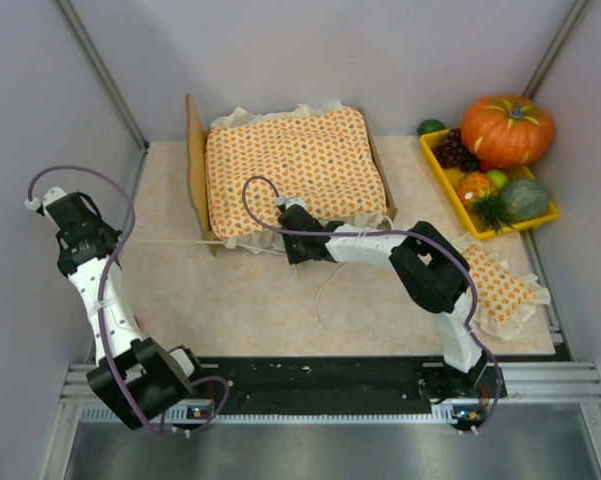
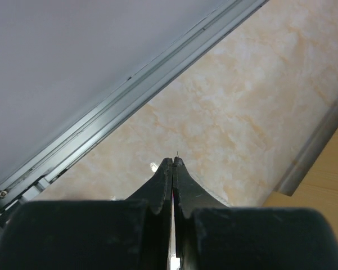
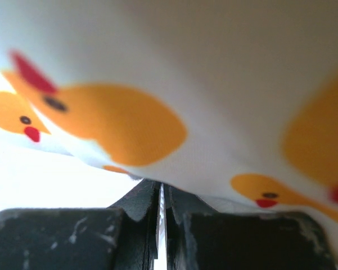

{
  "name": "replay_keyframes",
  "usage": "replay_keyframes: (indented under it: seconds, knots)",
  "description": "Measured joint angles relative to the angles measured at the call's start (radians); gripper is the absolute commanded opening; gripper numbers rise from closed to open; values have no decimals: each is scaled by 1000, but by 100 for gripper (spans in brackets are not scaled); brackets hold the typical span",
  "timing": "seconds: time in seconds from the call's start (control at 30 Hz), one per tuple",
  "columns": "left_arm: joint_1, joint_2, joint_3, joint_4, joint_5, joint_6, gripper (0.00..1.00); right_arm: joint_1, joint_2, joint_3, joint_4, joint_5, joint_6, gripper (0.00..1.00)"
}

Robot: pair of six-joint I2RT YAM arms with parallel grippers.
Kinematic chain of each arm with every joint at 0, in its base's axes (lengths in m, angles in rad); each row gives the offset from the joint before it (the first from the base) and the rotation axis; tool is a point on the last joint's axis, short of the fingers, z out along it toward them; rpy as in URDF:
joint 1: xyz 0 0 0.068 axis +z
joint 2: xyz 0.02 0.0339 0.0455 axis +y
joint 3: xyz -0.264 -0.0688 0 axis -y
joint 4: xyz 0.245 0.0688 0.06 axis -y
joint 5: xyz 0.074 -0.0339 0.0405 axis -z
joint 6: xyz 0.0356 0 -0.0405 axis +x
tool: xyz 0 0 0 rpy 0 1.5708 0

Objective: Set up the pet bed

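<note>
The pet bed stands at the back middle of the table, its plywood headboard (image 1: 194,165) on the left. The orange-dotted ruffled bedspread (image 1: 295,165) covers the top of the bed, but the brown frame still shows at the right side. My right gripper (image 1: 285,243) is at the bed's front edge by the ruffle. In the right wrist view the fabric (image 3: 213,67) drapes over its fingertips (image 3: 160,188) and the jaws are shut on a thin white cord. The small pillow (image 1: 498,282) lies at the right of the table. My left gripper (image 1: 40,202) is shut and empty (image 2: 174,163), high over the table's far left.
A yellow tray (image 1: 437,163) at the back right holds a pumpkin (image 1: 507,128), grapes and other produce. Grey walls and metal rails (image 2: 129,95) close in the table. A light-wood edge (image 2: 320,191) shows at the lower right of the left wrist view.
</note>
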Motion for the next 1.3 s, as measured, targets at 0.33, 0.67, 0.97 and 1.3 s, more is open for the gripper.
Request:
replay_keyframes:
  seconds: [0.33, 0.67, 0.97, 1.3]
  knots:
    - [29, -60, -89, 105, 310, -78, 30, 9, -18, -18, 2, -77, -21, 34]
    - [29, -264, -326, 37, 530, -128, 98, 35, -320, -249, 2, -160, -20, 57]
    - [7, -429, -338, 52, 660, -166, 98, -121, -780, -380, -88, 18, -18, 70]
    - [-327, -327, -266, 196, 561, -179, 99, -525, -916, -455, -192, -1, -19, 73]
